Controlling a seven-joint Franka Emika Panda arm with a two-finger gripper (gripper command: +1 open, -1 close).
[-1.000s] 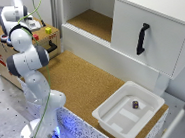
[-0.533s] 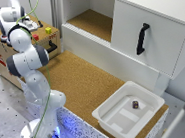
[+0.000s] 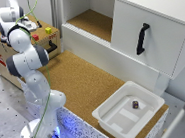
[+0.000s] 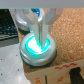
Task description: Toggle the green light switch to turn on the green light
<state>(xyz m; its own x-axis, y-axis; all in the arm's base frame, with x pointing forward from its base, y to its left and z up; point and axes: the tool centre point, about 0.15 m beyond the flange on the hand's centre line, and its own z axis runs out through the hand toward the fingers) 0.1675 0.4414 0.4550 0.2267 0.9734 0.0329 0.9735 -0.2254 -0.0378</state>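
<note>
In the wrist view a round light [image 4: 36,44] glows green inside a silver ring, set into a cork-topped panel. My gripper [image 4: 38,31] hangs right over the glowing dome with its two pale fingers drawn together, nothing held between them. Whether the tips touch the dome I cannot tell. No separate green light switch can be made out in either view. In the exterior view the arm [image 3: 22,52] reaches over the wooden box [image 3: 4,56] at that view's left, and the hand hides the light there.
A red cube [image 3: 35,37] and a yellow-green block [image 3: 48,30] sit on the wooden box. A white tray [image 3: 111,124] holding a small dark object [image 3: 135,105] stands at the exterior view's lower right. Behind is a white cabinet with a black handle [image 3: 141,39].
</note>
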